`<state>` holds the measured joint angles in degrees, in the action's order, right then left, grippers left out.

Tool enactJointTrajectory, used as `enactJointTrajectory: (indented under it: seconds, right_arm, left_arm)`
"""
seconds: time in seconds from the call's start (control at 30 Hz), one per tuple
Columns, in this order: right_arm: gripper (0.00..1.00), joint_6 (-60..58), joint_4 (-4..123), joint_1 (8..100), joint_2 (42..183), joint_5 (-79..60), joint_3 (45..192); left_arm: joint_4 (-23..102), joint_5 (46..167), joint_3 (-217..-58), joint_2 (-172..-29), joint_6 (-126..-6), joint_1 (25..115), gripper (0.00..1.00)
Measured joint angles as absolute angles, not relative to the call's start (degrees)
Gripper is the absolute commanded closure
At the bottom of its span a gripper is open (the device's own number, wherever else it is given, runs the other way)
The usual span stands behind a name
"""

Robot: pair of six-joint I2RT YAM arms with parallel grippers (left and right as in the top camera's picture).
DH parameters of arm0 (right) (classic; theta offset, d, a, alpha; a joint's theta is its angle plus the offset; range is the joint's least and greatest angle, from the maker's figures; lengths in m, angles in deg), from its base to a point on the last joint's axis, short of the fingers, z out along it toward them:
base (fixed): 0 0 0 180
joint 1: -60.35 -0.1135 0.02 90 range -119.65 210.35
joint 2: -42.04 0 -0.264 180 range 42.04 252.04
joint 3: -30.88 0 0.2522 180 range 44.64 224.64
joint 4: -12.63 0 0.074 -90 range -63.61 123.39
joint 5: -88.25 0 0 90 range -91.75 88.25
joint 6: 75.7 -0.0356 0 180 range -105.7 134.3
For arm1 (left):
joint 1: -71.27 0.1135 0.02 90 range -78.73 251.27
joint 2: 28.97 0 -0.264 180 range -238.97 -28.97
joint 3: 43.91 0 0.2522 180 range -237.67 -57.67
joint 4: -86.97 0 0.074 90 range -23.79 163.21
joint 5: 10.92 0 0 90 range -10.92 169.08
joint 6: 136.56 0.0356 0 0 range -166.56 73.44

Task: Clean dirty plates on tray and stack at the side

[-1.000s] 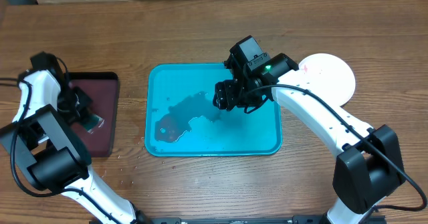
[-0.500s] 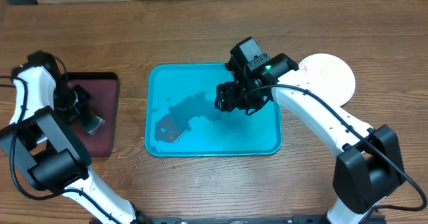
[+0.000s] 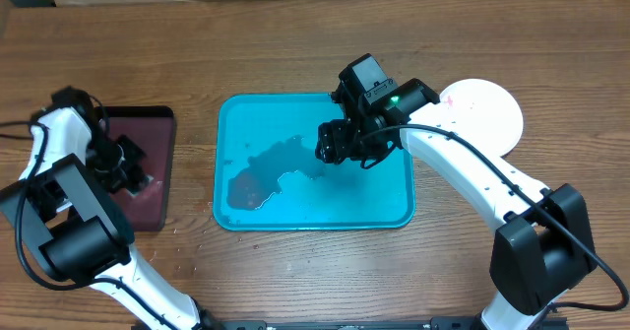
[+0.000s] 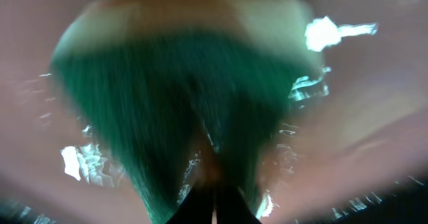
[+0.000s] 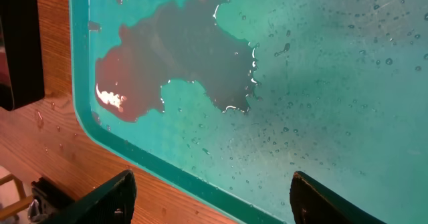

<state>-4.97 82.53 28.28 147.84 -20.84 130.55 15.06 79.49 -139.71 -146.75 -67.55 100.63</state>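
From above, the right tool (image 3: 340,143) hangs over the tray (image 3: 219,163), above its far right part, and its jaws stand wide apart with nothing between them. A puddle (image 3: 261,172) of dirty brownish water lies in the tray, to the left of this tool and nearer to the front rim. The white plate (image 3: 482,113) lies on the bench (image 3: 295,44) to the right of the right tool, outside the tray and just beside its far right corner. It looks plain white. No other plate can be seen. The left tool (image 3: 133,172) is over the maroon tray (image 3: 157,133), well apart from the teal one. In the left wrist view the picture is much blurred. The left tool (image 4: 214,207) has its tips together at the lower edge. A green sponge (image 4: 167,97) with a pale upper edge fills the space directly in front of them and narrows down into the tips, so the tool is closed on it. Wet reddish surface of the maroon tray (image 4: 374,117) is on both sides. In the right wrist view the right tool (image 5: 207,197) shows one dark finger at each lower corner, far from each other, and it holds nothing. Under and ahead of it is the wet tray (image 5: 134,160) with many drops. The puddle (image 5: 174,57) lies ahead and to the left, red-brown at its left end. The bench (image 5: 53,137) shows beside the left finger.
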Motion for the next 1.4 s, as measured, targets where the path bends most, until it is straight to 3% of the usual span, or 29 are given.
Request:
enactJointTrajectory:
  seconds: [0.2, 0.37, 0.47, 0.7, 1.07, 1.27, 1.4]
  right_arm:
    - [0.25, -4.93, 82.51, 28.28, 147.84, -20.84, 130.55]
    - [0.25, -4.97, 82.55, 28.28, 147.84, -20.82, 130.55]
    - [0.25, -4.95, 82.53, 28.28, 147.84, -20.41, 130.55]
    - [0.25, -4.97, 82.55, 28.28, 147.84, -20.19, 130.55]
    - [0.25, -4.97, 82.64, 28.28, 147.84, -20.17, 130.55]
    - [0.25, -5.01, 82.97, 28.28, 147.84, -20.17, 130.55]
    - [0.16, -5.21, 83.04, 28.28, 147.84, -20.19, 130.55]
  left_arm:
    - [23.8, 78.59, -132.26, -142.68, -67.53, 100.57, 0.84]
    - [21.59, 78.42, -134.12, -143.34, -67.53, 100.57, 0.84]
    - [17.42, 78.18, -138.23, -145.13, -67.51, 100.57, 0.78]
    - [15.41, 75.9, -147.51, -146.55, -66.22, 100.63, 0.81]
    - [18.97, 70.63, -144.91, -148.93, -65.6, 100.63, 0.81]
    - [17.92, 69.78, -145.31, -150.73, -65.6, 100.63, 0.73]
    - [11.04, 70.42, -147.12, -151.21, -65.6, 100.63, 0.67]
